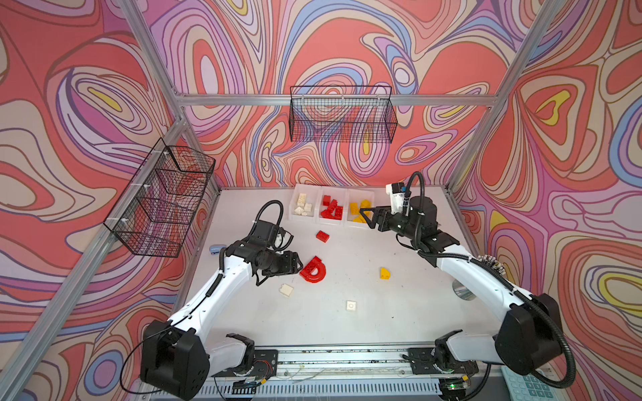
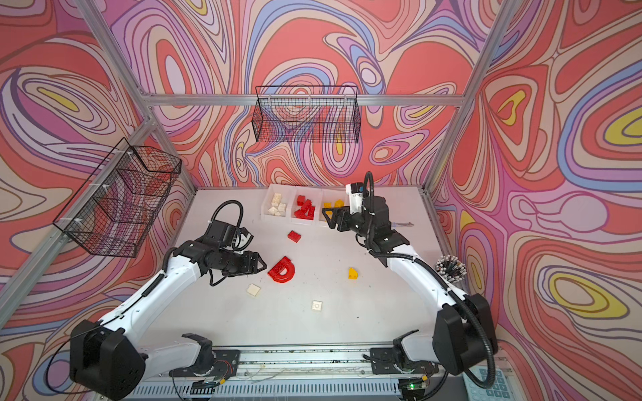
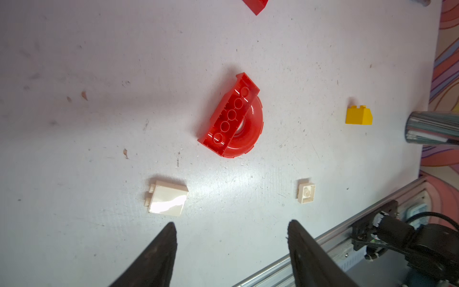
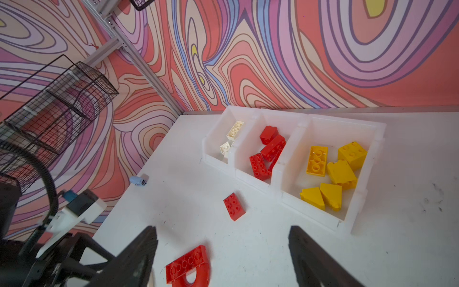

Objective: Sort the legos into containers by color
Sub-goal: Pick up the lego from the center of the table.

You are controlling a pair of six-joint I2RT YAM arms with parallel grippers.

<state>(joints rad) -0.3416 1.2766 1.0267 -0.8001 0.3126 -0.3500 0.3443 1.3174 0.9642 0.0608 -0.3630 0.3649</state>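
**Claws both empty, five legos loose on the table**

Left claw (image 1: pixel 301 266) hangs low over the table (image 1: pixel 347 330), left of its middle. Its jaws are spread wide with nothing between them. Through its wrist camera the two fingers (image 3: pixel 164 248) frame only bare tabletop. Just past its tips lies the red arch (image 1: pixel 314 270), flat on its side. From above the tips look very close to it, but the wrist view shows the arch (image 3: pixel 232 116) lying clear ahead of the fingers.

The containers (image 1: pixel 318 208) stand in a row against the far edge, at about its middle. White bricks sit in the left bin (image 4: pixel 216 134), red in the middle bin (image 4: pixel 280 119) and yellow in the right bin (image 4: pixel 345 121). The right claw (image 1: pixel 366 218) hovers at the near side of that yellow bin, jaws gaping and gripping nothing.

A red brick (image 1: pixel 322 236) lies loose just in front of the containers. A yellow sloped brick (image 1: pixel 384 273) sits alone right of the table's middle. A white brick (image 1: pixel 286 290) rests near the arch, on the side toward the front edge. A small white brick (image 1: pixel 351 305) lies closer still to that edge. A light-blue stapler (image 1: pixel 217 249) sits by the left edge.
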